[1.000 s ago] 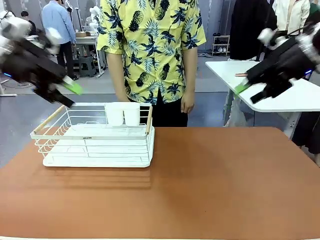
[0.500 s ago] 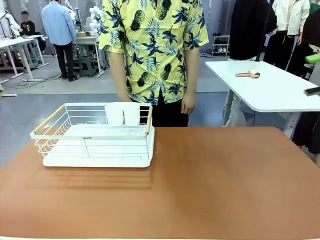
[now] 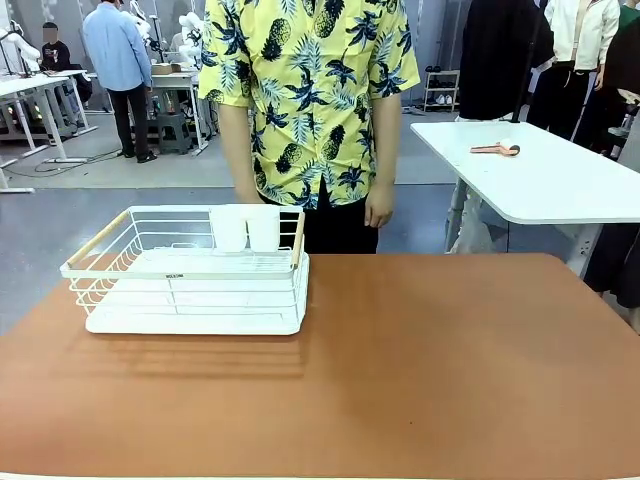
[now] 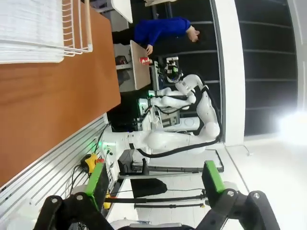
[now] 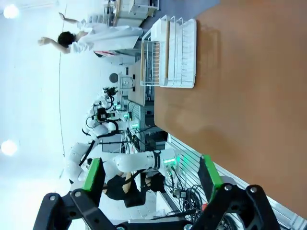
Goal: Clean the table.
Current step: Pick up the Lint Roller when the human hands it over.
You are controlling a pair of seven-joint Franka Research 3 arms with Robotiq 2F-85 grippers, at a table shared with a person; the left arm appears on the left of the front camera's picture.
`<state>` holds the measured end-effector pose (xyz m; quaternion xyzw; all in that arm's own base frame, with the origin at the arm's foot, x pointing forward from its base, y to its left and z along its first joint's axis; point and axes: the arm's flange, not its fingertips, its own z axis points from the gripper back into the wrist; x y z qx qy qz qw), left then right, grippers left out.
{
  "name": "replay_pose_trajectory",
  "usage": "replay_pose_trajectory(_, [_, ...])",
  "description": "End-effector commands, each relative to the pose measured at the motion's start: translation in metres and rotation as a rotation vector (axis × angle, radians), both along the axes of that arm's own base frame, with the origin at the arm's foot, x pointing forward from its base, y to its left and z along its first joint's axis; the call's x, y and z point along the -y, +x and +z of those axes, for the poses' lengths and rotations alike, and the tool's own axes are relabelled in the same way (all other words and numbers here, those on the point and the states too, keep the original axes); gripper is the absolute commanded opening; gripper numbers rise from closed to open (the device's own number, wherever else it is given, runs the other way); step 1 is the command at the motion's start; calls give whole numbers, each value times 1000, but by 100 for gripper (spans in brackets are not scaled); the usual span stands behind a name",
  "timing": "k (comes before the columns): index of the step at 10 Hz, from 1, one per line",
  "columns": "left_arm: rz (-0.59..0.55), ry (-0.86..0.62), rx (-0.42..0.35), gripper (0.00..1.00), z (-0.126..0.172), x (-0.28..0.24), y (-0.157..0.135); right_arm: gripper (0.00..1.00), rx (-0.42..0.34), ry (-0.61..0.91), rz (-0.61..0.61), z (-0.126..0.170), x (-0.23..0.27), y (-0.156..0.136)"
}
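Observation:
The reddish-brown table [image 3: 420, 370] spreads across the front view, and its top also shows in the left wrist view [image 4: 43, 96] and the right wrist view [image 5: 249, 86]. My left gripper [image 4: 154, 179] is open, its green-padded fingers wide apart with nothing between them, pointing off past the table's edge. My right gripper [image 5: 151, 179] is open too, held beyond the table's edge with nothing in it.
A white wire dish rack [image 3: 190, 270] with wooden handles and two white cups [image 3: 246, 228] stands at the table's back left. A person in a yellow pineapple shirt [image 3: 305, 90] stands behind the far edge. A white-topped table [image 3: 540, 175] stands at the right.
Both arms, which hung over the table's left and right sides a second ago, have drawn back out of the front view. The rack and person have not moved.

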<state>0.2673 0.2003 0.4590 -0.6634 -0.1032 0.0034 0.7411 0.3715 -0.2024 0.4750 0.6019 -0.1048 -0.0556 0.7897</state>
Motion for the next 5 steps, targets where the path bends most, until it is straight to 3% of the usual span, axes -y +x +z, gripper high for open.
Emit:
replay_pose_trajectory(1, [0,10,0,100,5,-1,2,100,17,29,-10,-2,0,5])
replay_pose_trajectory(3, [-16,-18,22,100,4,6,10,100,5,11,15,-2,-8,7])
replay_pose_trajectory(5, [13,8,-11,100,-1,-2,1,100,-11,11,-17,-6,4,3])
